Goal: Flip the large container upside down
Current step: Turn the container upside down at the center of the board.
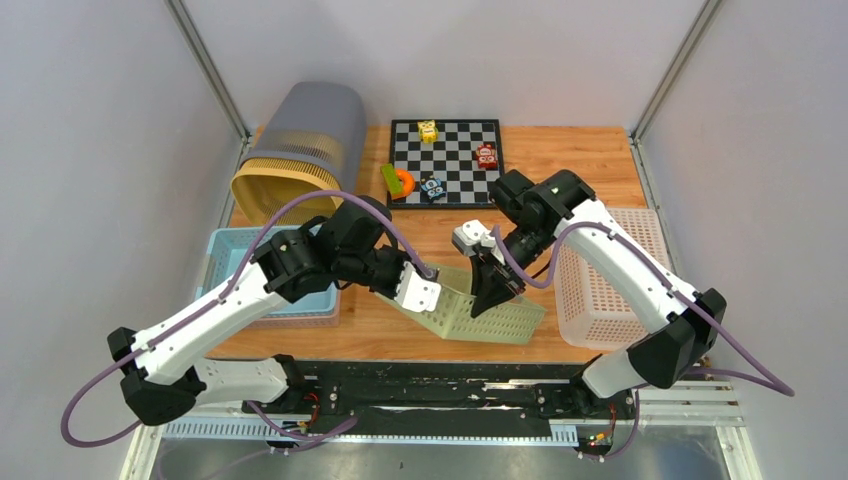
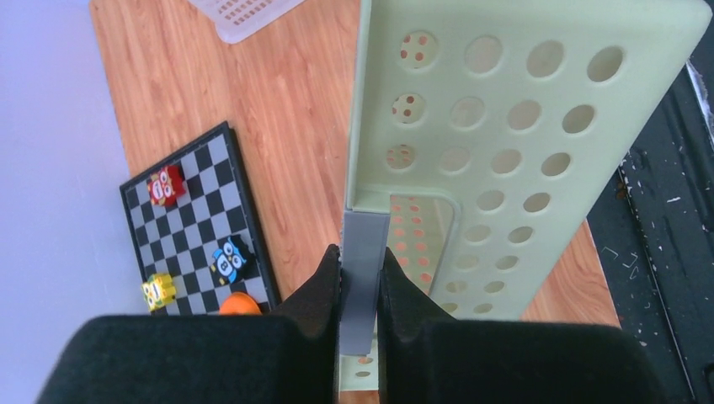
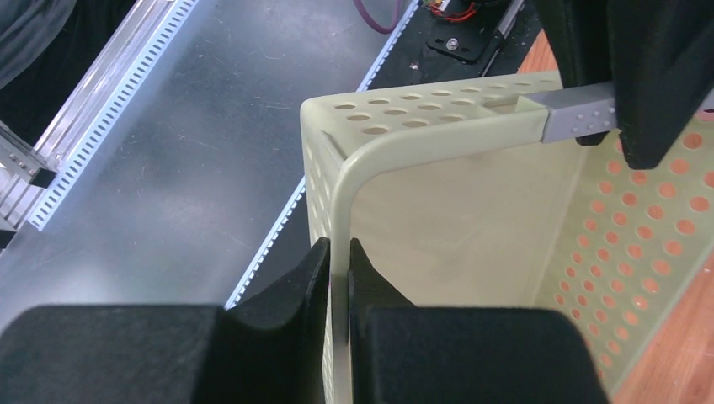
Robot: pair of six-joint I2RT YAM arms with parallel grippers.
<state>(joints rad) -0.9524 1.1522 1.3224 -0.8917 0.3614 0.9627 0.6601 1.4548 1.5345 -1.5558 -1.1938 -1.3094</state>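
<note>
A: Where is the large container?

B: Near the front middle of the wooden tabletop, tilted, with both arms on it.

A: And each hand?

B: The left hand is pinched tight on a grey strip at the rim. The right hand is clamped on the pale green rim by a rounded corner.

A: What surrounds it?

B: A blue basket to the left, a white basket to the right and a chessboard at the back. Plain pale grey walls enclose the space.
</note>
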